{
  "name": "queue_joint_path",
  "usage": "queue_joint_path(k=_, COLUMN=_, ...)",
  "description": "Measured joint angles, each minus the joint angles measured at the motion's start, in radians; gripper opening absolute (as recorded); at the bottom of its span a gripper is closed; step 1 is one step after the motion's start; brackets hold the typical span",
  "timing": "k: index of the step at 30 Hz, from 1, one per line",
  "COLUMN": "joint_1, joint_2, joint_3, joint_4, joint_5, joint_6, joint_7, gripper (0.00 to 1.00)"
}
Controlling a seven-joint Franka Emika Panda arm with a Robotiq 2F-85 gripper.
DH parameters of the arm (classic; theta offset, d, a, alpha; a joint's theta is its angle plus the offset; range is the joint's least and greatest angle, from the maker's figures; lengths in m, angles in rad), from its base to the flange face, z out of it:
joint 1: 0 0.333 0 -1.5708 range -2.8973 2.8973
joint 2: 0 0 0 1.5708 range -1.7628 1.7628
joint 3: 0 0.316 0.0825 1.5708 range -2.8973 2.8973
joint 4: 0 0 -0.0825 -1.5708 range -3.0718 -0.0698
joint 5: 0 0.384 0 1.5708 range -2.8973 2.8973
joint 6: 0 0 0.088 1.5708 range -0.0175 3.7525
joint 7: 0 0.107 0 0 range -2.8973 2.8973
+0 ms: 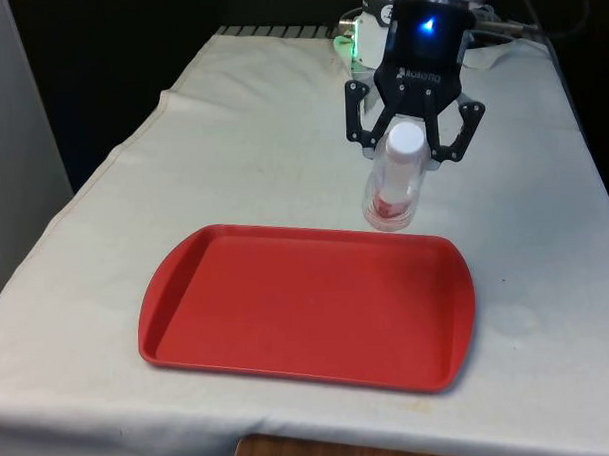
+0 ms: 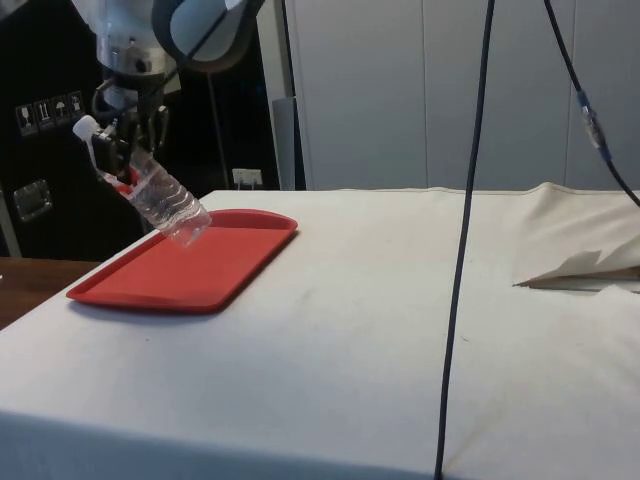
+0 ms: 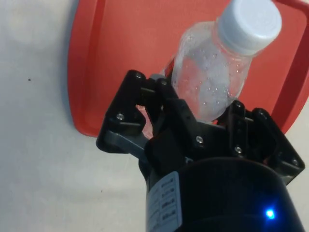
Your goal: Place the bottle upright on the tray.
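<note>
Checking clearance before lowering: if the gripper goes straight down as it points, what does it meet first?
Likely the red tray's far rim, or the cloth just beyond; depth is unclear. The held bottle's base would touch before the gripper.

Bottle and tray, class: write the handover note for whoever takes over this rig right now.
Gripper: shut on the bottle, holding it in the air, tilted, cap pointing away from the robot.
Tray: red, flat on the white cloth, nothing on it. In the side view the bottle's base hangs over the tray's far edge.
Done: bottle grasped and lifted.
Left: turn it upright, lower it onto the tray, release.
</note>
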Motion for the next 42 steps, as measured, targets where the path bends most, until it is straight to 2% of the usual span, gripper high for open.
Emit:
queue_joint_path(k=18, joint_1=0.001, joint_2=0.009, joint_3=-0.013, joint_4=-0.004, joint_5=-0.163, joint_6=0.053, joint_7=0.182, gripper=0.34)
queue_joint_path(k=32, joint_1=0.002, joint_2=-0.025, joint_3=-0.016, joint_4=-0.054, joint_5=-0.223, joint_6=0.077, joint_7=0.255, gripper=0.34)
queue_joint_path(k=36, joint_1=0.002, joint_2=-0.025, joint_3=-0.02, joint_4=-0.053, joint_5=-0.272, joint_6=0.087, joint_7=0.31, gripper=0.34)
queue_joint_path(k=39, joint_1=0.002, joint_2=-0.025, joint_3=-0.021, joint_4=-0.053, joint_5=-0.292, joint_6=0.089, joint_7=0.332, gripper=0.34)
queue_joint_path(k=42, joint_1=0.002, joint_2=-0.024, joint_3=-0.025, joint_4=-0.052, joint_5=-0.335, joint_6=0.096, joint_7=0.381, gripper=0.34)
